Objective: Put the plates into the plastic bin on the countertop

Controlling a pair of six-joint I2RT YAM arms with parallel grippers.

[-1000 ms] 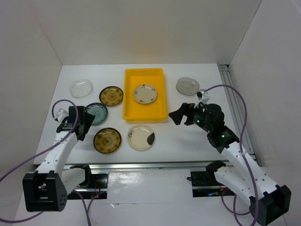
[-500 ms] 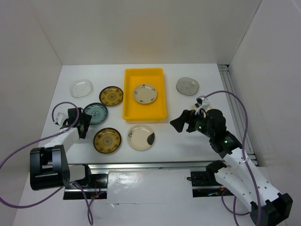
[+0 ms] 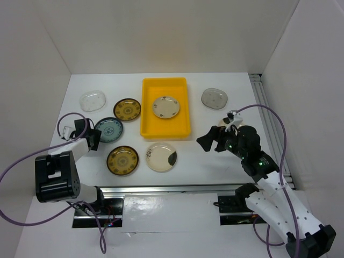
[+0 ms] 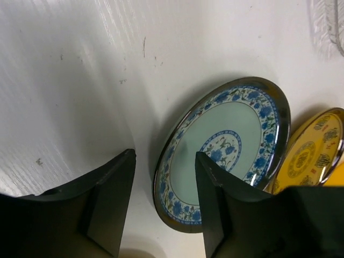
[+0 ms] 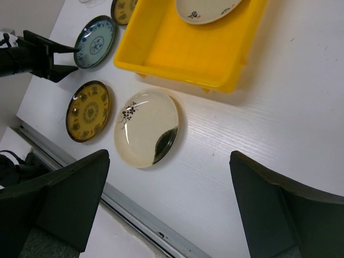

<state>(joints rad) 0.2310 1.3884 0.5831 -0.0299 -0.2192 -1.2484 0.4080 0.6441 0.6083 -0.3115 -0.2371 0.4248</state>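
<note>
Left wrist view: left gripper (image 4: 164,161) spread, straddling blue plate (image 4: 231,145) near-left rim. Likely stiff, slick, breakable; pinch rim. Right gripper (image 5: 169,161) spread, empty.

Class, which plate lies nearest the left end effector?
The blue patterned plate: its rim sits right at the open left end effector, while the rest lie farther off.

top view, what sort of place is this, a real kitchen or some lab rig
Most likely a robot test cell, not a kitchen: a bare white table boxed in by white walls, a left arm and right arm bolted to a metal rail, and plates laid out around a yellow bin.
</note>
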